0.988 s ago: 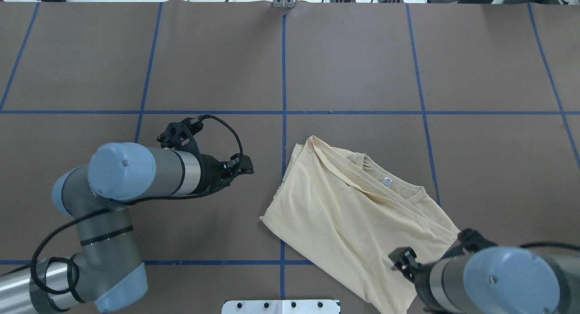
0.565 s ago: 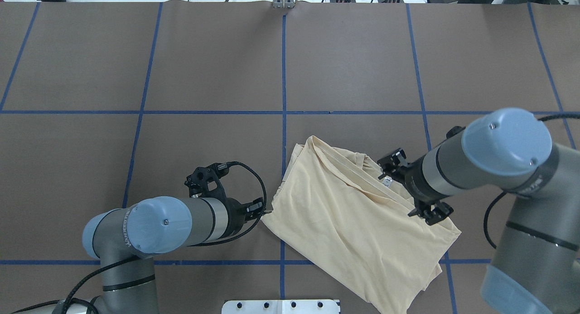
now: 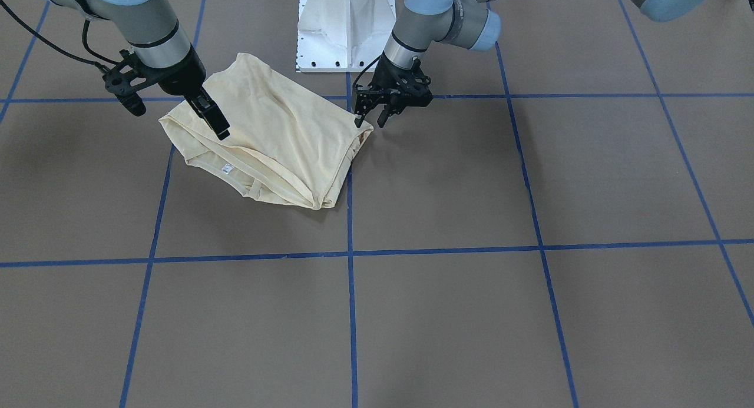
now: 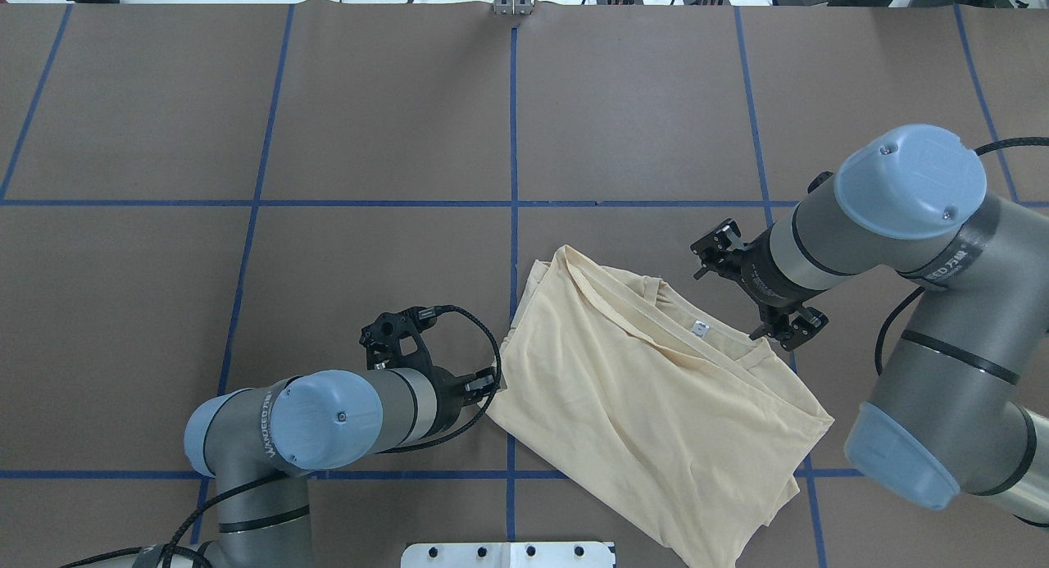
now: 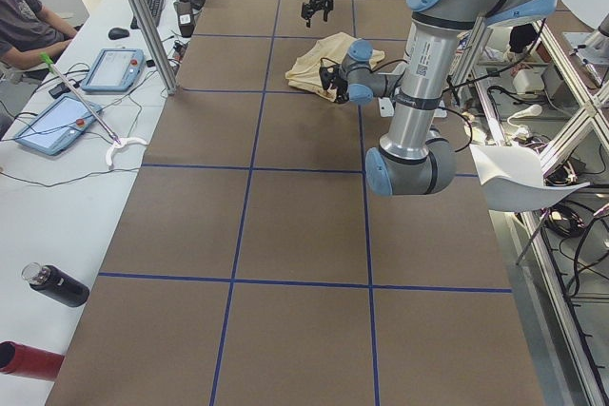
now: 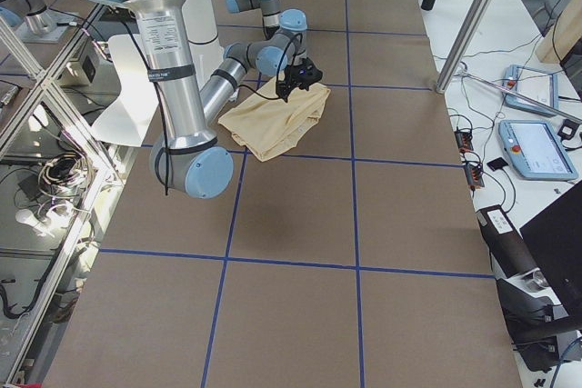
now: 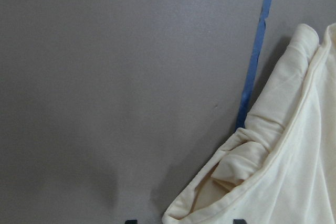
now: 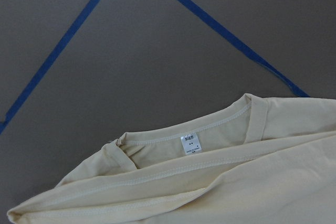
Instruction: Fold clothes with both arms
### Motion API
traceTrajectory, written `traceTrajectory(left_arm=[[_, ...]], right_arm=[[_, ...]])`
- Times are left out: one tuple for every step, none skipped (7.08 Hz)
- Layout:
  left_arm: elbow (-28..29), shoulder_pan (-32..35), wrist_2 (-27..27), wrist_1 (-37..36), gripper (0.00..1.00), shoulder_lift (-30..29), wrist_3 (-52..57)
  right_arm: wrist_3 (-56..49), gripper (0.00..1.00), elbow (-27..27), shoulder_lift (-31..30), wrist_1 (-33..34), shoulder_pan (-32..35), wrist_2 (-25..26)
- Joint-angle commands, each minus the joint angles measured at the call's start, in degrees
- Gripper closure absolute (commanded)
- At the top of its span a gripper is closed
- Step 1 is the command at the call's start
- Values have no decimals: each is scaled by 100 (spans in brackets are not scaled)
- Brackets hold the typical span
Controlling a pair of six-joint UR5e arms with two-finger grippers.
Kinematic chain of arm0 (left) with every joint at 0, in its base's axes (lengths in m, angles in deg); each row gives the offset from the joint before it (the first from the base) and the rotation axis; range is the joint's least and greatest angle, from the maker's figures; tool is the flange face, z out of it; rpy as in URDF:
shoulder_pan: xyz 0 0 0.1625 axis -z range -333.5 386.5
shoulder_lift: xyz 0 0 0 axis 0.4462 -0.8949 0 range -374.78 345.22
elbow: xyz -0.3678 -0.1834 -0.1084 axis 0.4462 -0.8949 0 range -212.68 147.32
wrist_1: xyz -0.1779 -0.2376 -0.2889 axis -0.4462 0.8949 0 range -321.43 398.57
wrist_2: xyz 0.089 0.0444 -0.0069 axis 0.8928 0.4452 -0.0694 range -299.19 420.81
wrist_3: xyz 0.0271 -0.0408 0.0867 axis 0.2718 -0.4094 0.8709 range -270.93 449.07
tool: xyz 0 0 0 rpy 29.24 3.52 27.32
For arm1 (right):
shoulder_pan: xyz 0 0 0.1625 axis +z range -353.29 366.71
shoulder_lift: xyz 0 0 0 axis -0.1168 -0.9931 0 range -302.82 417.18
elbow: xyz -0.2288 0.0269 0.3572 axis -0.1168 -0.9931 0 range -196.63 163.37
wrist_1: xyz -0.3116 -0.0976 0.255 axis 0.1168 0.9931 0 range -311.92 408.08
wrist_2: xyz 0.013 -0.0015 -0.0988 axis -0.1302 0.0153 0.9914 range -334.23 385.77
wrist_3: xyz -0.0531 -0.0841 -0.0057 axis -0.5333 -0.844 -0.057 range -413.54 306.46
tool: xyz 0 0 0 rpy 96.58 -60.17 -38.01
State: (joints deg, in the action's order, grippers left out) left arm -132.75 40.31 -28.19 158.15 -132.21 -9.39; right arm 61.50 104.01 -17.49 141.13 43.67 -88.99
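Cream-yellow thin long-sleeved T-shirt (image 4: 647,404): lay folded on brown blue-taped table (image 4: 369,125). Black two-finger left gripper (image 3: 369,122): stood parted around its corner. Black two-finger right gripper (image 3: 222,131): hung over collar side; wide open.

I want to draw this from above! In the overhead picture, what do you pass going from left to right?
left arm → left gripper → T-shirt → right arm
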Motion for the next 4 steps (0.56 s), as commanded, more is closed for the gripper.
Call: traceTrajectory(left_arm=[[93,-10,-12,4,53,-43,152],[111,-1,-12,13,81,-43,152],[102,-1,-12,4,100,-43,169],[-11,17,-4,-5,100,-34,187]], right_arm=[[-17,0,-6,-4,11,48,-64],[-17,0,-15,-4,11,66,-99],[-17,0,-15,-13,20,66,-108],[-17,0,-23,-13,11,66,-108]])
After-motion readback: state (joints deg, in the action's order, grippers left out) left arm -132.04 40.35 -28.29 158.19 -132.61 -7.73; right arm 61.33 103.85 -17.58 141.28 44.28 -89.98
